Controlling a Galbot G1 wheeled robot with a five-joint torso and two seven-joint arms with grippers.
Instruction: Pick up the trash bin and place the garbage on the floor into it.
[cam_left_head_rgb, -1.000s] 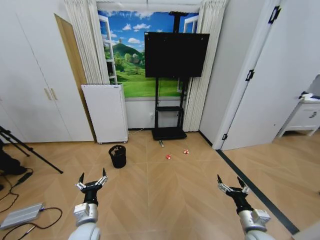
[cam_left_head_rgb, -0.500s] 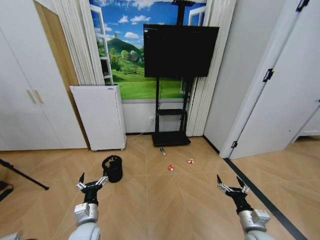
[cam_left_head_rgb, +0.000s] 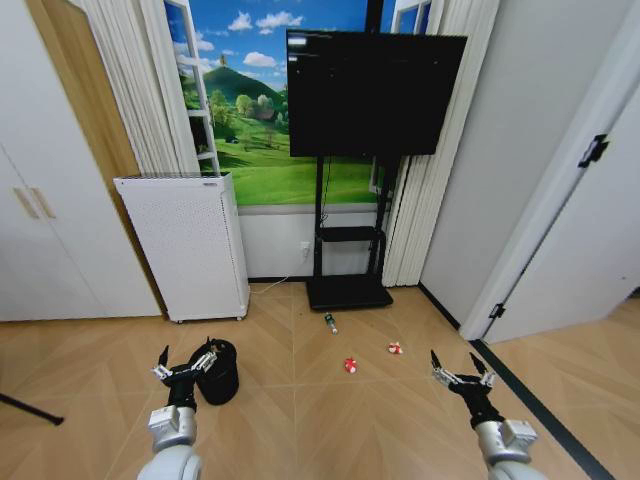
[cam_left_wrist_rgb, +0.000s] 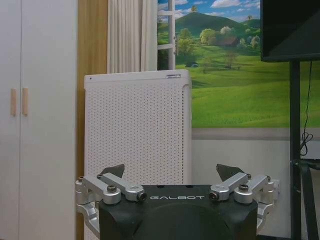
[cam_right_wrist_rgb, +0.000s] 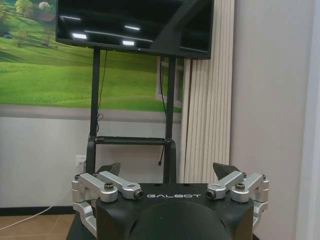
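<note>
1. While both arms hang low before the robot, the left gripper hovers with its fingers spread apart and holding nothing, just beside the trash bin in the head view.
2. The trash bin, black and bag-lined, stands on the wooden floor a little in front of the white perforated appliance, which stands against the wall beside the curtain.
3. The right gripper also has its fingers spread wide and empty, well apart from the trash bin, on the far side of the garbage.
4. The garbage lies on the floor on the bin's right: a small bottle nearest the black base of the television stand, and two red-and-white wrappers farther out from that base, near each other.
5. The left wrist view looks over its spread fingers at the white appliance; the right wrist view faces the television stand and a pleated curtain.
</note>
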